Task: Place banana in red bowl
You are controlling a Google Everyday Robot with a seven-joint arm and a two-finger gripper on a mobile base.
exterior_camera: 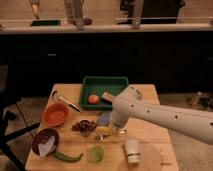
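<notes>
The banana [104,131] lay near the middle of the bench [150,136], a pale-yellow sliver right at the tip of the tool [112,131]. The tool hung low over that spot at the end of 1 white arm [165,116] reaching in from the right. The tool was closed, but whether it was gripping the banana could not be told. A dark cluster [84,126] sat just left of the banana. Beyond it, well apart from the tool, the red bowl [55,115] stood upright near the bench's left edge. A maroon bowl [44,141] stood in front of it, with a green pod [68,157] beside it. A green tray [104,86] at the back held 1 orange-pink fruit [93,99].
</notes>
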